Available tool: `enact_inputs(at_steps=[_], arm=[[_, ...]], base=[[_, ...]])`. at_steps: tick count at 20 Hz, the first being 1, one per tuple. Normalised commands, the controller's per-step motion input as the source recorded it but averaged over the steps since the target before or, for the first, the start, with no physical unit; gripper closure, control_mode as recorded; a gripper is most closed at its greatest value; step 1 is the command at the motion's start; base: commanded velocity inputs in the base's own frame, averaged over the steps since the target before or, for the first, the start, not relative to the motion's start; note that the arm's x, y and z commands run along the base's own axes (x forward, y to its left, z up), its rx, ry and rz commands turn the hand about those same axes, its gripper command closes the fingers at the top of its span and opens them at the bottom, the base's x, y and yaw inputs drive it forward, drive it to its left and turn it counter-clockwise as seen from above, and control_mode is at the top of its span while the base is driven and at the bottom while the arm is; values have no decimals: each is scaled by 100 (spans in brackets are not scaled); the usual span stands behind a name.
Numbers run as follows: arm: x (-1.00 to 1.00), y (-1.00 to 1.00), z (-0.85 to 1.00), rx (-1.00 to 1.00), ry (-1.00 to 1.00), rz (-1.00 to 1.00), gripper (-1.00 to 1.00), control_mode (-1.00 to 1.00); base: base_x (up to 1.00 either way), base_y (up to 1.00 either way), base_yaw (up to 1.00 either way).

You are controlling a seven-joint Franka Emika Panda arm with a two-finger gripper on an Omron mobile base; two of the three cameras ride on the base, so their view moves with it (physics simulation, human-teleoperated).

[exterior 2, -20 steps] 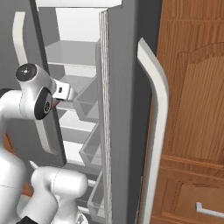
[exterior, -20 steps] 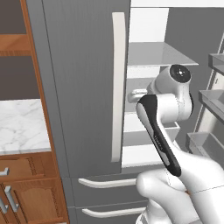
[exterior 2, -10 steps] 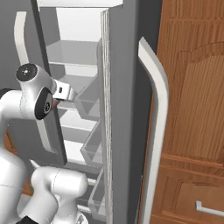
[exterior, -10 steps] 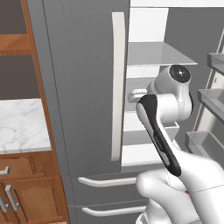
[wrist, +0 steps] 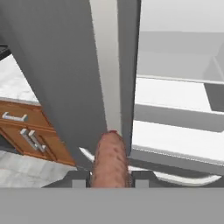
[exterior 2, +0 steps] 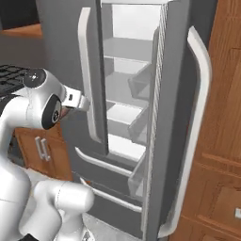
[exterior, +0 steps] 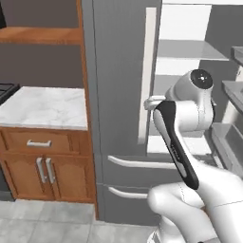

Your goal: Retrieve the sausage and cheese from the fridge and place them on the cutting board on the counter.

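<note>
Your gripper point(wrist: 111, 177) was clenched on the sausage point(wrist: 110, 161), the reddish-brown piece standing up between the two dark fingertips point(wrist: 78, 178) and pointing away from the camera on the hand. Just beyond the sausage's tip ran the pale vertical handle point(wrist: 108, 65) of the fridge's left door (whether the tip touched it, you could not tell from that view). To the right of the handle the open fridge point(wrist: 183, 92) showed its white shelves.

From the left base camera, your hand sat near the handle point(exterior: 146, 71), at the edge of the closed left door, with the arm point(exterior: 178, 147) rising from the lower right. The fridge point(exterior: 118, 95) had two drawers below with horizontal handles. To its left lay the counter point(exterior: 45, 107), white marble over brown cabinets point(exterior: 42, 166) with silver bar handles.

From the right base camera, the fridge's right door point(exterior 2: 181, 117) stood open towards you, its long pale handle point(exterior 2: 200, 117) curving down the front, and the shelves point(exterior 2: 124, 113) lay between the two doors.
</note>
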Motion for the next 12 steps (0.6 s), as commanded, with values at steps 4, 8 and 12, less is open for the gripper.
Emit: enact_inputs(at_steps=[4, 8, 12], arm=[[0, 0, 0, 0, 0, 0, 100, 100], [0, 0, 0, 0, 0, 0, 100, 100], [0, 0, 0, 0, 0, 0, 100, 100]], base=[[-19, 13, 100], [-10, 0, 100], [-3, 0, 100]])
